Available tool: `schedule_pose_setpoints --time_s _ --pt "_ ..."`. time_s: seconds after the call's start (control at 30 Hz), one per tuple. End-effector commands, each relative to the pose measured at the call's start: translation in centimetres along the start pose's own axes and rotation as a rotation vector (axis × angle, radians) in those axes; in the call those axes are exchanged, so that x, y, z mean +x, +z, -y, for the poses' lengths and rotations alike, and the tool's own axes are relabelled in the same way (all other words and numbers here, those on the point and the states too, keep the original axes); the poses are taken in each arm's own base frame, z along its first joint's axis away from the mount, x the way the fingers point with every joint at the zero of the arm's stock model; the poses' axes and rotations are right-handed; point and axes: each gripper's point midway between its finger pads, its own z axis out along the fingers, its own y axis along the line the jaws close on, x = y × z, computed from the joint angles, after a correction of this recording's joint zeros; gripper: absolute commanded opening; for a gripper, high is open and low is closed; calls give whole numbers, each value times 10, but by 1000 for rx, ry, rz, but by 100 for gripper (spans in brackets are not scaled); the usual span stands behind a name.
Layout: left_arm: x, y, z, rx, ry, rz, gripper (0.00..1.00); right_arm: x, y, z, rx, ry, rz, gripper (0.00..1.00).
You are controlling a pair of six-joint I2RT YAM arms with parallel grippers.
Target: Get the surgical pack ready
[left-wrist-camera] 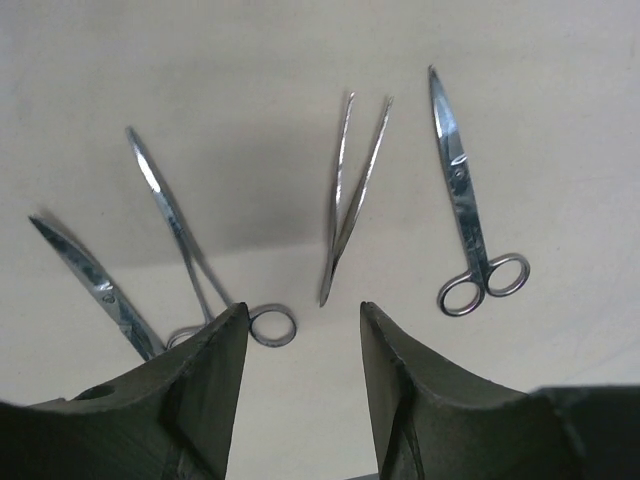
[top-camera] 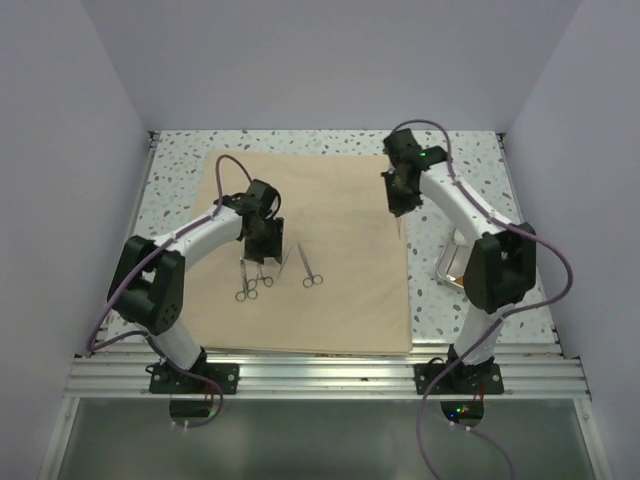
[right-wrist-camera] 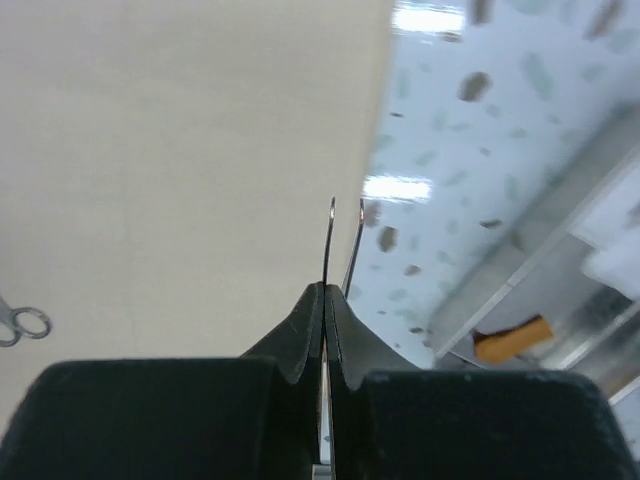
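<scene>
Your right gripper [right-wrist-camera: 326, 300] is pinched tight on thin forceps [right-wrist-camera: 328, 245] over the right edge of the spread surgical pack [top-camera: 340, 310]. Carry them inward, lay them flat beside the scissors [left-wrist-camera: 463, 200], clear of your half-open left gripper [left-wrist-camera: 300, 325].

Work enclosure seen from above. Three plain, pale lavender-white panels, namely the left wall [top-camera: 60, 150], back wall [top-camera: 330, 60] and right wall [top-camera: 590, 130], close in a white tabletop [top-camera: 300, 142] flecked with grey-green speckles. A ribbed aluminium rail [top-camera: 320, 375] runs along its near edge; below lies a dull grey-green panel [top-camera: 320, 440]. Lighting is soft and even — bright glare patches [right-wrist-camera: 430, 18] mark the tabletop in the right wrist view.
</scene>
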Motion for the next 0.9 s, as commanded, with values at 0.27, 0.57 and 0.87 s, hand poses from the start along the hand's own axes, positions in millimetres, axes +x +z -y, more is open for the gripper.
schedule_pose_setpoints --time_s 0.27,0.57,0.87 --pt "-23 14 20 -69 122 29 50 85 -18 169 209 446 -105 0" --pt "-13 15 18 -51 154 4 53 124 40 173 170 588 -248 0" --pt "-9 31 21 -26 150 -19 58 124 56 168 145 617 -288 7"
